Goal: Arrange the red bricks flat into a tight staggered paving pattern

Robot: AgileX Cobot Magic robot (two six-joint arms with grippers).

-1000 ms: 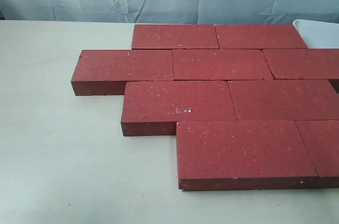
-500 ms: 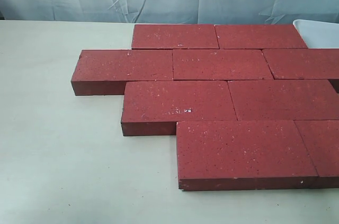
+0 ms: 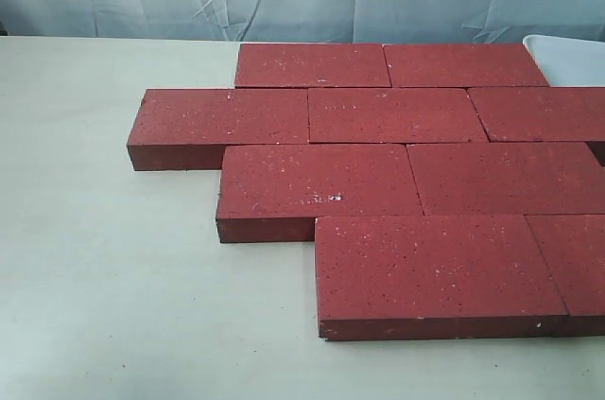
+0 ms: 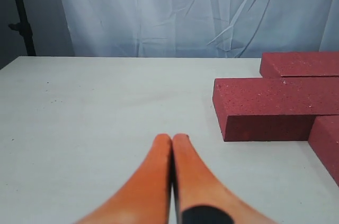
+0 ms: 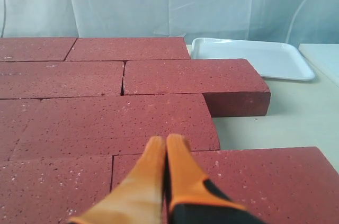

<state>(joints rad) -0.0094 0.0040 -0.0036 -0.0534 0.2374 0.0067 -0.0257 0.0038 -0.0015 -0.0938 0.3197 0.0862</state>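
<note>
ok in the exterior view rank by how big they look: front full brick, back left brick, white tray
1. front full brick, though it's nearest the camera
2. back left brick, likely the same real size
3. white tray, only a corner in frame

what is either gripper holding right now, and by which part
Nothing is held: the left gripper and the right gripper are both shut empty. The red bricks lie flat.

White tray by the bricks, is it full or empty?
Empty. In the right wrist view the white tray shows a bare floor with nothing in it, beside the red bricks.
</note>
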